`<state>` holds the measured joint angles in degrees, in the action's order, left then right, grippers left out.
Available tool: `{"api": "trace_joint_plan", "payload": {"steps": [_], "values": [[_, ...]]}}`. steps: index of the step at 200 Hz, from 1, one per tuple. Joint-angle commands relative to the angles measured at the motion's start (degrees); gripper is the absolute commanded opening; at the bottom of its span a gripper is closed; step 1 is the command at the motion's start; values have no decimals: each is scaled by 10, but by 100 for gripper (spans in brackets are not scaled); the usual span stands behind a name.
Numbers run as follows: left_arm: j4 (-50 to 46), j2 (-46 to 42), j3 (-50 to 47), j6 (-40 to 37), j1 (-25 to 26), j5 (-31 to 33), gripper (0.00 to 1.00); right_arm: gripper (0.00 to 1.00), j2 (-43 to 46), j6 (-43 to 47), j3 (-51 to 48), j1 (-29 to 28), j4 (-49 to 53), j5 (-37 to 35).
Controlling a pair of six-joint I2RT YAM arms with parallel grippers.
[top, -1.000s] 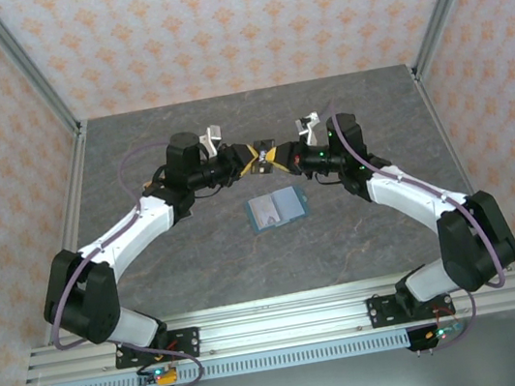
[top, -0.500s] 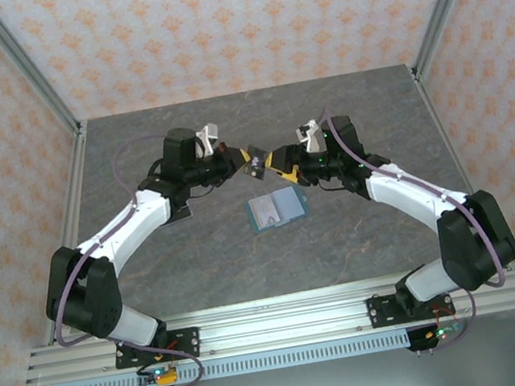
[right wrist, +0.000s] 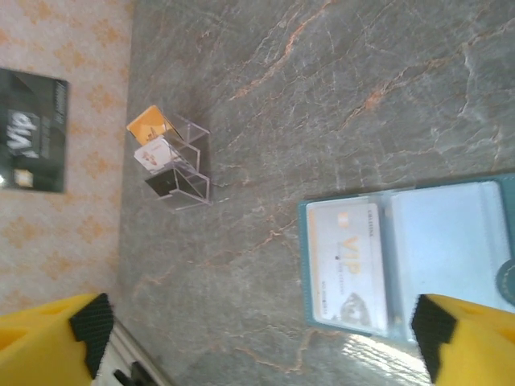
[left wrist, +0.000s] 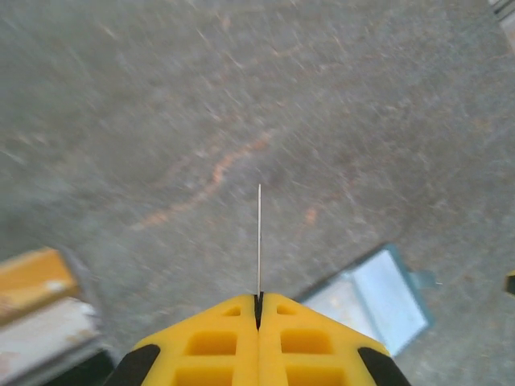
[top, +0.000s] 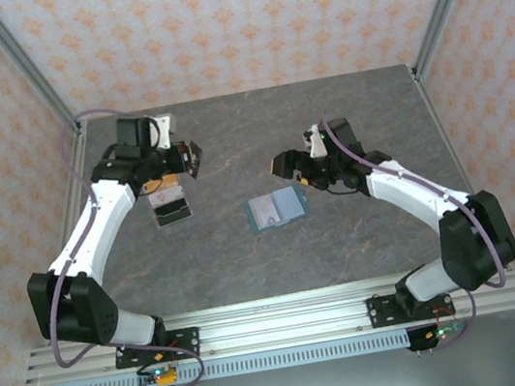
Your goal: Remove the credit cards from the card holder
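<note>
The teal card holder lies open on the grey table, with a pale grey-white VIP card in its left pocket. My left gripper is up at the far left, shut on a thin card that shows edge-on between its yellow fingers. From the right wrist view that card is a dark one, seen flat against the wall. My right gripper stands open just behind the card holder, nothing between its fingertips.
A small clear stand left of the card holder carries an orange card, a white one and a dark one. Metal frame rails run along the table's left and right edges.
The grippers met above the card holder with a card between them. My right gripper has opened and let go; my left arm has swung far left with the card.
</note>
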<state>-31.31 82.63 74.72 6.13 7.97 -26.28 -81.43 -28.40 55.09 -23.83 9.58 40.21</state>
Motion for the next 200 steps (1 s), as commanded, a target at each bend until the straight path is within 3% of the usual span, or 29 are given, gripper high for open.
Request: {"api": "trace_joint_plan", "payload": {"steps": [1,27,62,94,122,157,200], "values": [[-73,0,30,-139,-14,32,0,99,-8,47,31,2,24,-19],[-88,8,33,-209,-40,28,0,99,-22,63,49,19,40,-12],[-108,21,9,-351,-43,72,0,99,-39,62,54,30,39,-10],[-141,44,-16,-503,-75,22,0,99,-54,68,64,30,51,-9],[-128,58,-29,-556,-88,8,0,99,-57,72,75,30,67,-12],[-181,91,-12,-631,-88,-10,0,99,-68,74,90,30,84,-16],[-191,116,-3,-664,-88,15,0,99,-91,61,120,30,94,-4]]}}
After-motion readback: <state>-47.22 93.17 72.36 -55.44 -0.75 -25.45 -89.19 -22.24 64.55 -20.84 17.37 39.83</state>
